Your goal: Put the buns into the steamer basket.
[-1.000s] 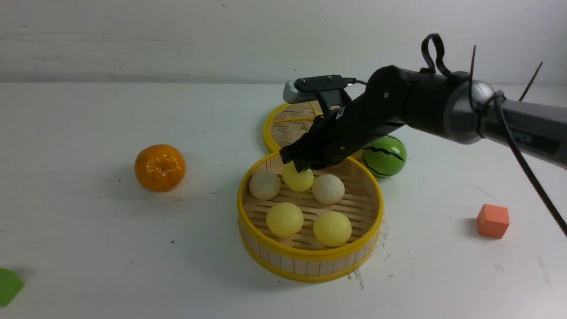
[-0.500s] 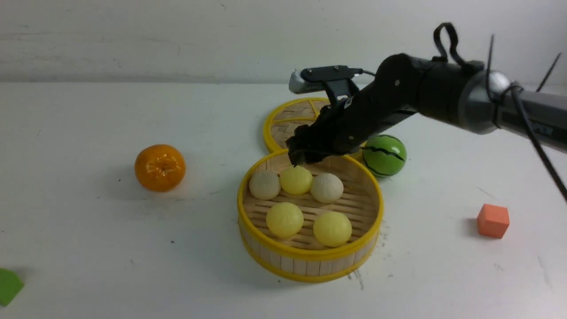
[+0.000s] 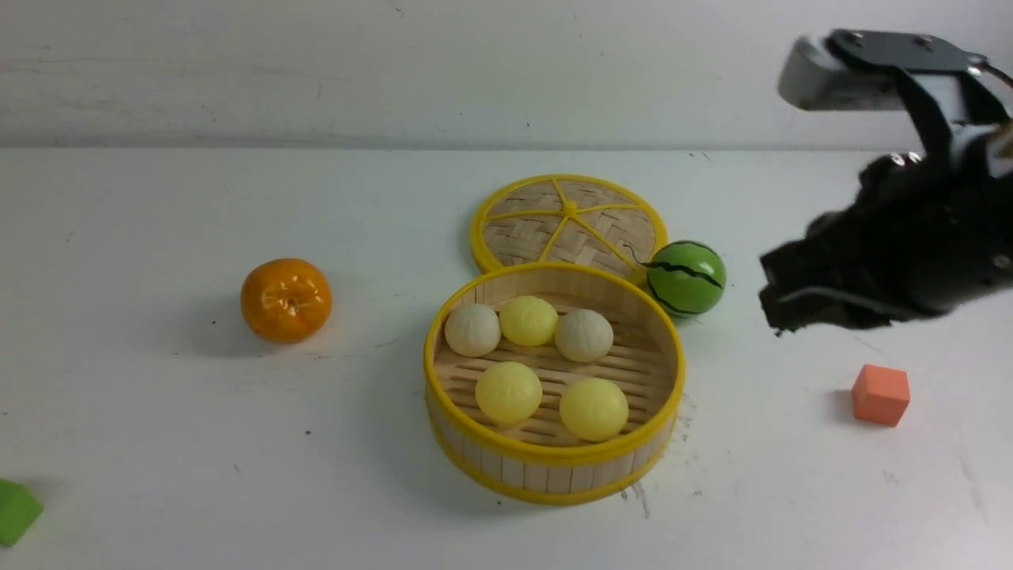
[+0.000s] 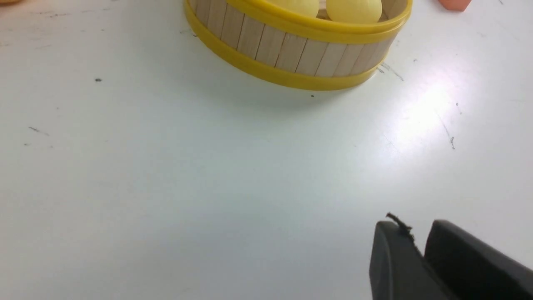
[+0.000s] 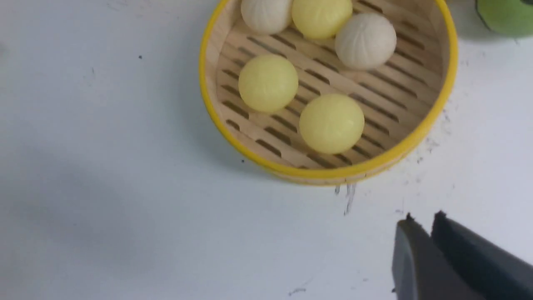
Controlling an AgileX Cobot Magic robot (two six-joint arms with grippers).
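Observation:
The steamer basket (image 3: 554, 475) stands mid-table with several buns inside: three pale yellow ones (image 3: 529, 320) (image 3: 508, 392) (image 3: 593, 408) and two beige-white ones (image 3: 472, 329) (image 3: 584, 336). The basket also shows in the right wrist view (image 5: 216, 104) and the left wrist view (image 4: 291, 54). My right gripper (image 3: 779, 305) is shut and empty, raised to the right of the basket, beyond the watermelon ball; its tips show in its wrist view (image 5: 422, 218). My left gripper (image 4: 410, 227) is slightly open and empty, near the table in front of the basket; it is out of the front view.
The flat woven lid (image 3: 568, 222) lies behind the basket. A green watermelon ball (image 3: 685, 278) sits beside the lid. An orange tangerine (image 3: 286, 299) sits left. An orange cube (image 3: 880, 394) sits right. A green block (image 3: 16, 511) lies at the front left edge.
My right gripper let go of a yellow bun in the basket's back row, then rose and pulled away to the right, shut. The lid is now uncovered.

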